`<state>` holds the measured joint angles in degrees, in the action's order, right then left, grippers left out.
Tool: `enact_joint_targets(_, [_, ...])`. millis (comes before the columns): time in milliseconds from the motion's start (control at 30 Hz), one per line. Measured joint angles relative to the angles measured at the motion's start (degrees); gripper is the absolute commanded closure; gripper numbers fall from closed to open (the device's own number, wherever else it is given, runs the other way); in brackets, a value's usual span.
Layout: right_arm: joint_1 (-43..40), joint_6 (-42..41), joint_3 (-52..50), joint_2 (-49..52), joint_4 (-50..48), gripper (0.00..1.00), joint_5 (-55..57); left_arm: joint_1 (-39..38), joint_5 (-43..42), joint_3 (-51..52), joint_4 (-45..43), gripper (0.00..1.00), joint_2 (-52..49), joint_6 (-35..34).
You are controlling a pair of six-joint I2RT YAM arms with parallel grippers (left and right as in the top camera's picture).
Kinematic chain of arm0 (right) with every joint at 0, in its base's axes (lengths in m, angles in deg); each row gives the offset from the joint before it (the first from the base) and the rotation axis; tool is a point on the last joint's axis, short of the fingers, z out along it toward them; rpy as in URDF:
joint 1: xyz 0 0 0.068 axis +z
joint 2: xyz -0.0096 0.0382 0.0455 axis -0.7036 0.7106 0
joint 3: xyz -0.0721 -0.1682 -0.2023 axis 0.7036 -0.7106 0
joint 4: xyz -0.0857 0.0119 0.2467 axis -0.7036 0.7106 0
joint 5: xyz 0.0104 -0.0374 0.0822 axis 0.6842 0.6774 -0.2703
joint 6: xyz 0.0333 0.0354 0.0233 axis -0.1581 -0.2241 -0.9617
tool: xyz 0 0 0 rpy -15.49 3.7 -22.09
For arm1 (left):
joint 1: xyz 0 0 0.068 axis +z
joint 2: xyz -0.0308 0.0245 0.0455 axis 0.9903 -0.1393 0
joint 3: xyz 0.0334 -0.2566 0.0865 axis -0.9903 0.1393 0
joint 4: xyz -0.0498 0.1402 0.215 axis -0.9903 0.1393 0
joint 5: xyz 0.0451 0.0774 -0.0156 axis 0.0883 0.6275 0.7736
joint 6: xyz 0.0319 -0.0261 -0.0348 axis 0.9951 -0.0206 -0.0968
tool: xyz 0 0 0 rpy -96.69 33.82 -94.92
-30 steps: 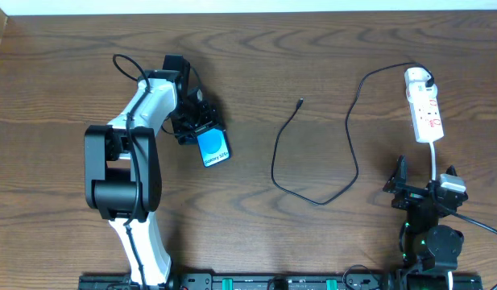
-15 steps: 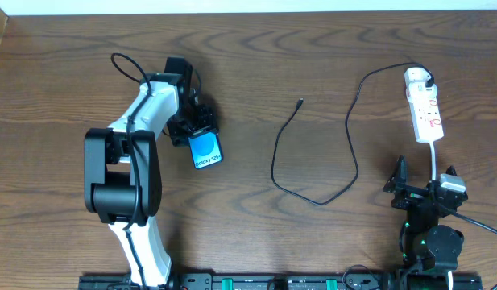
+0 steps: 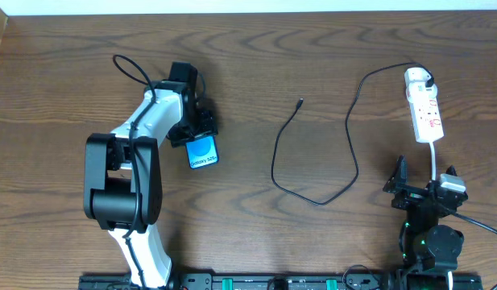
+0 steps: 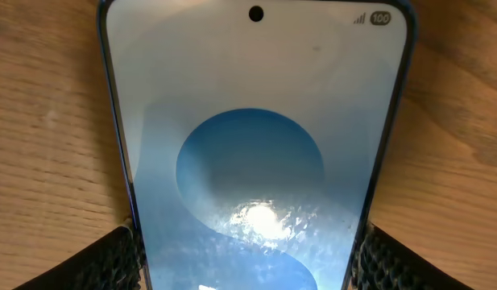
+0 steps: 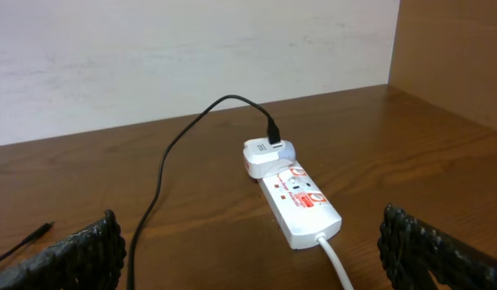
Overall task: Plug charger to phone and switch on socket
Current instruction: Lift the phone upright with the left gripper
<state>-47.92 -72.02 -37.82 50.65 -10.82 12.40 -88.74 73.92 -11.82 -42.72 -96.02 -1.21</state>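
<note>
Since a second ago the left arm has drawn the phone slightly leftward and squared it up, so its blue screen now lies less tilted on the table. The left gripper is clamped on the phone's long edges; in the left wrist view both pads press against its sides, with the lit screen facing up. Over at the right, the socket holds the white plug head in its far end, and the charger loops from there across the bare wood to its plug tip, well apart from the phone. The red switch marks are too small to tell on from off. The right gripper hangs near the socket's white cord with its fingers wide apart. A pale wall backs the dark wooden table, with a wooden side panel at the right.
</note>
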Motion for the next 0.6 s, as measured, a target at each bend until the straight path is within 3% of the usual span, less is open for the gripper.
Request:
enact_joint_targets(233, [0.00, 0.00, 0.00, 0.00, 0.00, 0.01, 0.00, -0.02, 3.58, 0.33, -0.26, 0.28, -0.22, 0.00])
enact_joint_targets(433, [0.00, 0.00, 0.00, 0.00, 0.00, 0.01, 0.00, -0.04, 4.31, 0.26, -0.24, 0.07, -0.59, 0.13])
enact_joint_targets(600, [0.00, 0.00, 0.00, 0.00, 0.00, 0.01, 0.00, 0.31, 4.46, 0.22, -0.28, 0.04, -0.59, 0.52])
